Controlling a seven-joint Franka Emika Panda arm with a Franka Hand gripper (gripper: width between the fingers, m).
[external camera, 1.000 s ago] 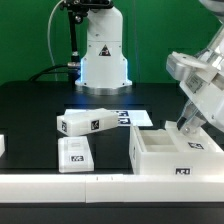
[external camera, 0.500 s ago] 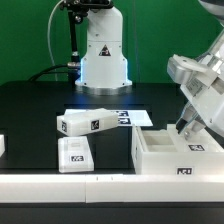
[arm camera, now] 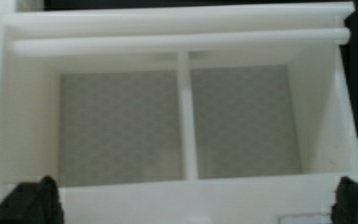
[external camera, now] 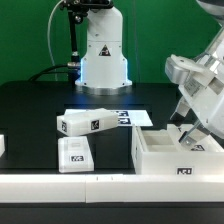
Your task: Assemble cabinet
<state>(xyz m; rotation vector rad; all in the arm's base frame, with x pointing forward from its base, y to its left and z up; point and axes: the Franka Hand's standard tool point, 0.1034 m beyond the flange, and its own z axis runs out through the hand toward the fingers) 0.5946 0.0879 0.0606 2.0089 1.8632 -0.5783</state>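
Note:
The cabinet body [external camera: 163, 152], a white open box with a tag on its front, lies at the exterior view's right front. My gripper [external camera: 189, 136] hangs over the white lid on its right part, just above or touching it. In the wrist view I look down into the box [arm camera: 123, 120], which has a thin divider [arm camera: 186, 110] between two compartments. My gripper [arm camera: 197, 205] is open, and its dark fingertips [arm camera: 34, 200] stand wide apart on either side of a stretch of the white lid. Nothing is held.
A long white tagged panel [external camera: 90, 122] and a smaller tagged panel [external camera: 73, 152] lie left of the box. Another white piece [external camera: 2, 145] sits at the left edge. The marker board [external camera: 137, 117] lies behind them. A white rail [external camera: 100, 188] edges the front, and the robot base [external camera: 103, 55] stands at the back.
My gripper has opened but stayed in place, over the box's lid. The box and the panels have not moved.

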